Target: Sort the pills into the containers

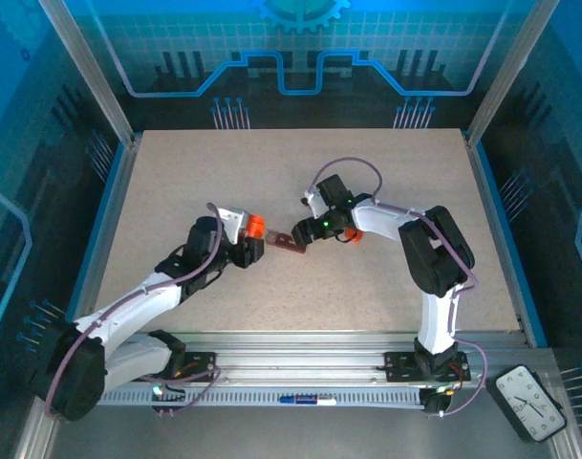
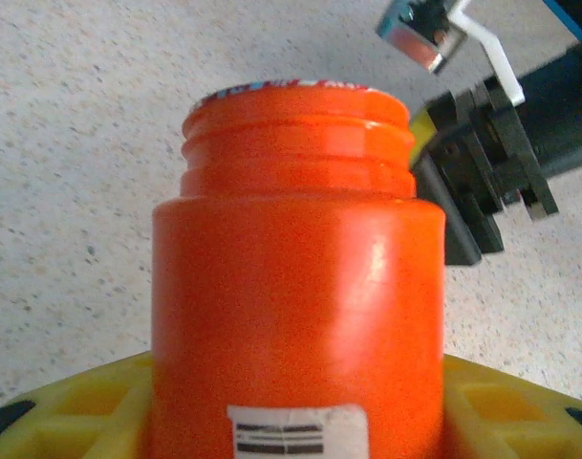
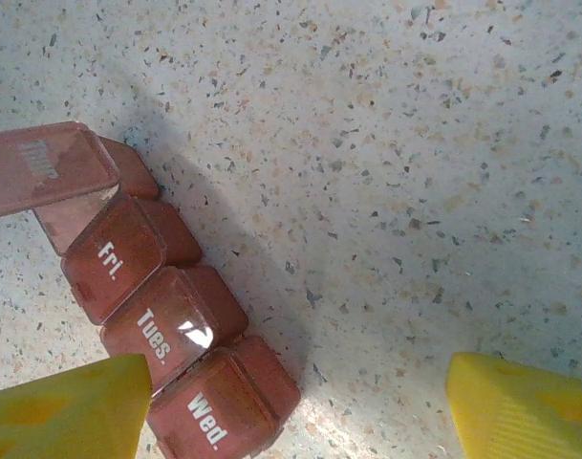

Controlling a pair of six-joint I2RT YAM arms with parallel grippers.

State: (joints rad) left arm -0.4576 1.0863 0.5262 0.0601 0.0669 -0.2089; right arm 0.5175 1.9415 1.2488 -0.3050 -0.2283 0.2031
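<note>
Containers, a reddish-brown strip marked Fri., Tues. and Wed., are seen near the middle of the table, one end lid raised. The strip is placed beneath the right gripper, beside one of its widely spread fingers, with nothing held. An orange bottle is clamped in the left gripper.

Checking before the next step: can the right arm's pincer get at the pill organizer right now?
Probably yes. The right pincer hangs open over the pill organizer, nothing between them; the orange bottle in the left pincer sits off to one side.
</note>
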